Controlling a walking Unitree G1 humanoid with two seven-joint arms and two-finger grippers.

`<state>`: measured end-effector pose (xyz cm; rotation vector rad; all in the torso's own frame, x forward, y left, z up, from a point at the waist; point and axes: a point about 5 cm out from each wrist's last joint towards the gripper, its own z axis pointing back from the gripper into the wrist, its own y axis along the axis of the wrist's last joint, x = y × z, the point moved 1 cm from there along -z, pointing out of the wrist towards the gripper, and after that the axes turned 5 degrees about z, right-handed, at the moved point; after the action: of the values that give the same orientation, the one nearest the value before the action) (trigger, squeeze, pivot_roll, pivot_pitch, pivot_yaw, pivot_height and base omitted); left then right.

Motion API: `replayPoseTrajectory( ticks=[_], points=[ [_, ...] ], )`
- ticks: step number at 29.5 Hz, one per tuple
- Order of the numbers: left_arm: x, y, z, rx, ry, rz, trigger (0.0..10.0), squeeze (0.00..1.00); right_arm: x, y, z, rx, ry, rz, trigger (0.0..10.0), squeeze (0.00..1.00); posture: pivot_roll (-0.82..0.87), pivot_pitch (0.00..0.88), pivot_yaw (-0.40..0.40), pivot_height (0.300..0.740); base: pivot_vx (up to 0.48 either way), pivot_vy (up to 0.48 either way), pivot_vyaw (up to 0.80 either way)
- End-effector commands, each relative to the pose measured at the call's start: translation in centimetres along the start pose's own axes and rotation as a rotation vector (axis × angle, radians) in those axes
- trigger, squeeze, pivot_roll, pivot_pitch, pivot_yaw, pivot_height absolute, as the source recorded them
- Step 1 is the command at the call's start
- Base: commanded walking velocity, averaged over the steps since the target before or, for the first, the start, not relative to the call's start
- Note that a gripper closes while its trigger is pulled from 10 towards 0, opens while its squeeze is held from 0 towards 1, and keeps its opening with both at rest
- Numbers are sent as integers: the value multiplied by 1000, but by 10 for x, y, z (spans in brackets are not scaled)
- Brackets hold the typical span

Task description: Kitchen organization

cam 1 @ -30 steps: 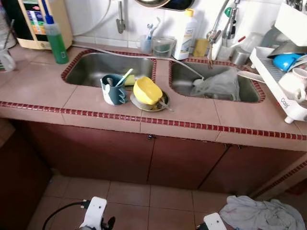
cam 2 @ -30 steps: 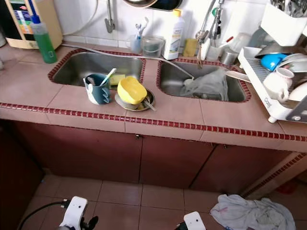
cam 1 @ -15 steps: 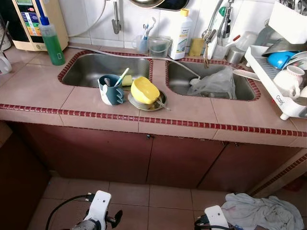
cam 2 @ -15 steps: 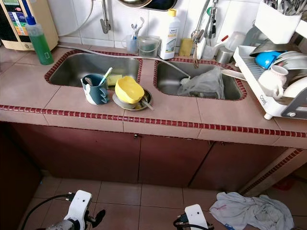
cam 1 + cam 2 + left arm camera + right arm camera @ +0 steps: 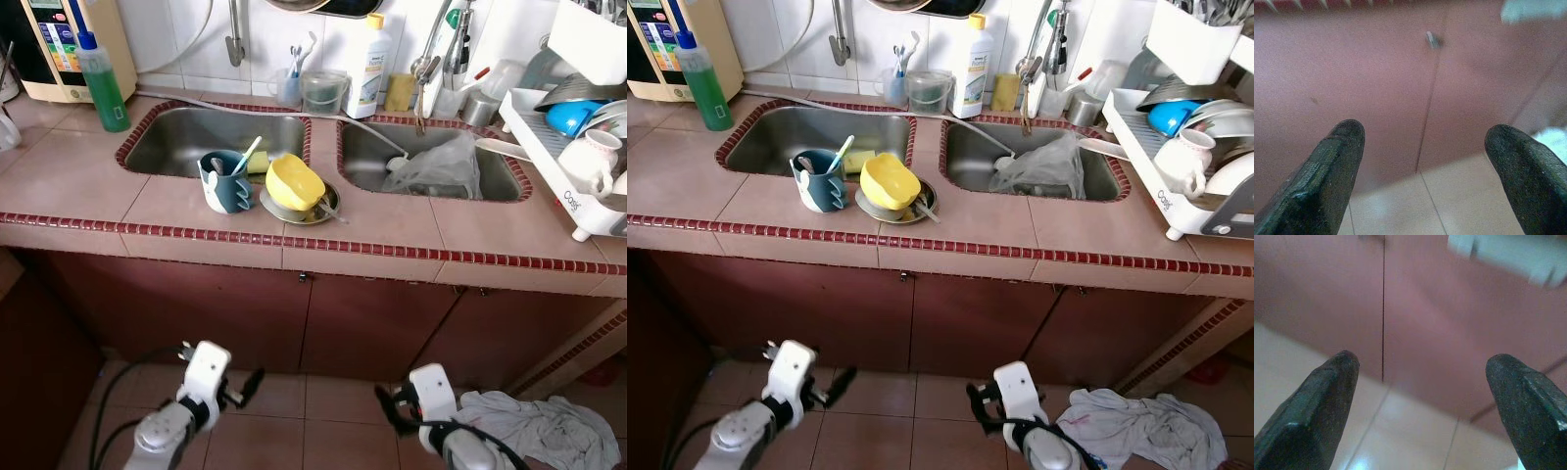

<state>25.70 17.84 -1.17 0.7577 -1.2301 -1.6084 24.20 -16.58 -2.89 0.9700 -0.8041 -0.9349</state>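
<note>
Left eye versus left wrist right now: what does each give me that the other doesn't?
The left eye view gives the countertop: a blue cup beside a yellow bowl tilted on a metal plate in front of the two sinks, a green bottle at the back left, and a dish rack on the right. The left wrist view gives the left gripper close up, open with nothing between its fingers. Both share the maroon cabinet doors and the floor tiles.
</note>
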Motion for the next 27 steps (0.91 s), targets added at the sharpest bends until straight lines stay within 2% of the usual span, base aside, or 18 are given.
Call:
replayPoseTrajectory(
  ticks=[1, 2, 3, 7, 13, 15, 17, 18, 19, 21, 23, 24, 27],
  points=[
    [-4, 9, 1, 56, 24, 39, 10000, 0, 7, 13, -1, 83, -17, -23, 10000, 1000, 101, 0, -38, 740, 0, 0, 0],
    [-5, 15, 1, 86, 32, 49, 10000, 0, 8, 21, -2, 125, -9, -24, 10000, 267, 100, 0, -38, 740, 0, 0, 0],
    [-4, 21, 1, 119, 33, 54, 10000, 0, 10, 29, -3, 161, -11, -23, 10000, 0, 102, 0, -39, 740, 0, 0, 0],
    [2, 47, 2, 223, 27, 22, 10000, 0, 19, 62, -3, 307, -57, -48, 10000, 0, 109, 0, -49, 740, 0, 0, 0],
    [-1, 76, -4, 263, 73, 37, 10000, 0, 26, 100, -8, 419, -128, -72, 10000, 0, 115, 0, -54, 740, 0, 0, 0],
    [-1, 98, -9, 304, 91, 37, 10000, 0, 30, 124, -12, 464, -163, -85, 10000, 0, 118, 0, -57, 740, 0, 0, 0],
    [0, 101, -9, 311, 90, 28, 10000, 0, 31, 127, -12, 468, -165, -86, 10000, 0, 118, 0, -57, 740, 0, 0, 0],
    [1, 112, -14, 320, 98, 27, 10000, 0, 34, 136, -14, 469, -180, -73, 10000, 0, 120, 0, -58, 740, 0, 0, 0],
    [1, 112, -14, 320, 98, 27, 10000, 0, 34, 136, -14, 469, -180, -73, 10000, 0, 120, 0, -58, 740, 0, 0, 0],
    [5, 124, -19, 326, 86, 54, 10000, 0, 37, 143, -16, 472, -175, -85, 10000, 0, 125, 0, -59, 740, 0, 0, 0],
    [7, 128, -18, 328, 88, 33, 10000, 0, 38, 145, -15, 467, -173, -85, 10000, 0, 125, 0, -59, 740, 0, 0, 0],
    [8, 138, -18, 349, 73, 10, 10000, 0, 44, 153, -14, 484, -199, -73, 10000, 0, 127, 0, -58, 740, 0, 0, 0],
    [3, 151, -16, 390, 89, 20, 10000, 0, 53, 166, -11, 531, -235, -56, 10000, 0, 124, 0, -49, 740, 0, 0, 0]
  ],
)
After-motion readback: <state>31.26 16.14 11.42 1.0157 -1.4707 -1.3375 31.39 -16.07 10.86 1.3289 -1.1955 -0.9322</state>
